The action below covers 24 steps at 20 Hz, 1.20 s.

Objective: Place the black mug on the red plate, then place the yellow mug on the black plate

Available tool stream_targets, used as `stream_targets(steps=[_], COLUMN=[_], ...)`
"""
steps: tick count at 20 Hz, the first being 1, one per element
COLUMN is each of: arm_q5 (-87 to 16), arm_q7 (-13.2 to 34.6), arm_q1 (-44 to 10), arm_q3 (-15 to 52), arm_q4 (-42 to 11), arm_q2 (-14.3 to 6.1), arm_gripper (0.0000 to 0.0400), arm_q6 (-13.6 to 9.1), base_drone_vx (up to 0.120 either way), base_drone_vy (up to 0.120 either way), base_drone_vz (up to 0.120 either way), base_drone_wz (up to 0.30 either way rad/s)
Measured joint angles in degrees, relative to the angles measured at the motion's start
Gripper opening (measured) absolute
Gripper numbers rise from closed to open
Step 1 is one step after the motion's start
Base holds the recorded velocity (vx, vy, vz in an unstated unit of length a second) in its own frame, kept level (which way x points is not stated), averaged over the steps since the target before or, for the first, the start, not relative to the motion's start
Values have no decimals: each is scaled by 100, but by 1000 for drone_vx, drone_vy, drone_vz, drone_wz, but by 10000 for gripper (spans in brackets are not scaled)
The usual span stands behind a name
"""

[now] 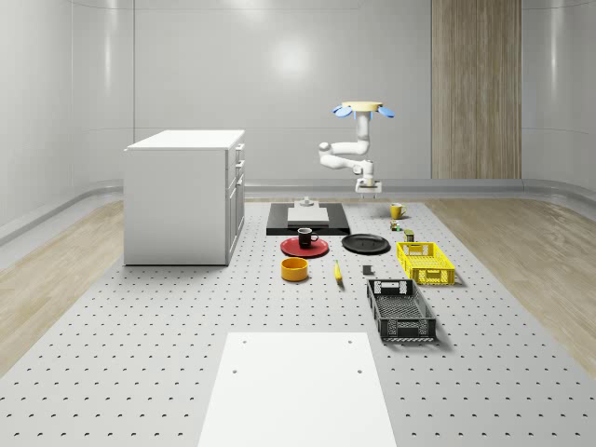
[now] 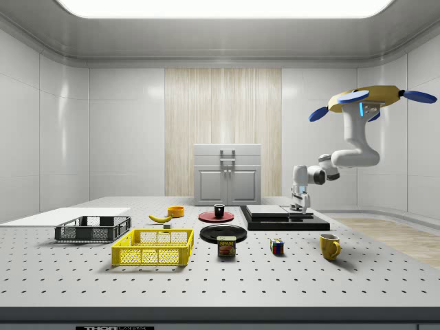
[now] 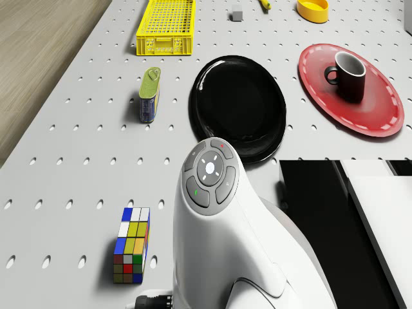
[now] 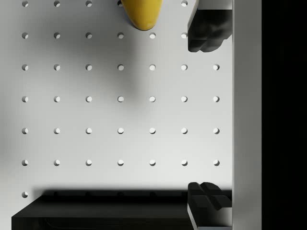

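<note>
The black mug (image 1: 306, 237) (image 3: 348, 73) stands upright on the red plate (image 1: 304, 249) (image 3: 380, 106). Beside it lies the black plate (image 1: 365, 244) (image 3: 238, 106), bare. The yellow mug (image 1: 397, 210) (image 2: 329, 245) (image 4: 142, 11) sits on the table toward the whole-scene view's right, beyond the black plate. The drone (image 1: 365, 109) (image 2: 371, 100) hovers high over the table's far part. Its arm hangs down, and my gripper (image 1: 368, 190) (image 2: 300, 203) (image 4: 206, 115) is open and holds nothing, low over the table between the black slab's edge and the yellow mug.
A black slab (image 1: 307, 222) (image 4: 96, 213) carrying a white block lies just beside the gripper. A can (image 3: 149, 95), a Rubik's cube (image 3: 132, 244), a yellow basket (image 1: 426, 262), a black basket (image 1: 400, 309), an orange bowl (image 1: 295, 269) and a banana (image 1: 337, 271) are on the table. A white cabinet (image 1: 186, 196) stands left.
</note>
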Motion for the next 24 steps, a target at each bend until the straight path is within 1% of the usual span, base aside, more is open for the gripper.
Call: stream_targets(steps=[4,7,8,9,13,20,24], arm_q5=[3,4,5,6,8,12,14], arm_q7=[2,3,4,4,6,8,10], arm_q1=[-2,-4,-5,-5,-7,-11,-13], arm_q3=[0,1,1,1,1,2,2], arm_q4=[0,1,1,1,1,2,2], arm_q2=[-6,-10,-11,-12,-17,-25,-29], arm_gripper=[400,400,400,400,400,400,400], arm_q6=[5,9,10,11,16,23,27], base_drone_vx=[0,0,-120,-80,0,-114,0], base_drone_vy=[120,120,120,120,120,120,120], base_drone_vz=[0,-93,-40,0,0,0,0], base_drone_wz=[0,0,0,0,0,0,0])
